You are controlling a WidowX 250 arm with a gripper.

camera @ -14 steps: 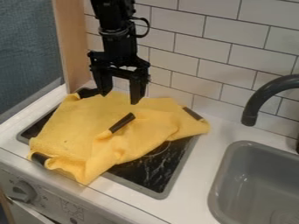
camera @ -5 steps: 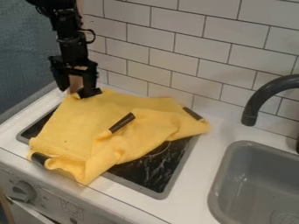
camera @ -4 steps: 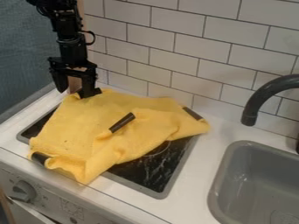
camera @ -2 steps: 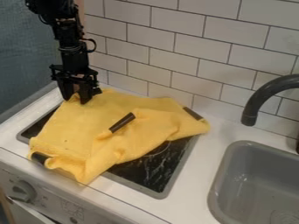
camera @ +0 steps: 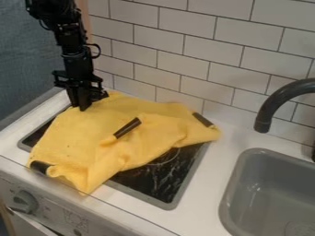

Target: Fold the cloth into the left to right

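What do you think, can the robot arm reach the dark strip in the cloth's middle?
Probably yes: the dark strip lies uncovered on the cloth. The gripper seems shut on the cloth's far left part, and must likely release first.

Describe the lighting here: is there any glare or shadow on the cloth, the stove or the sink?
Camera view: soft shading in the folds of the yellow cloth; pale streaks on the black stovetop, though whether glare or surface marks I cannot tell; gentle light-to-dark shading inside the gray sink; no hard-edged shadow on the white counter.
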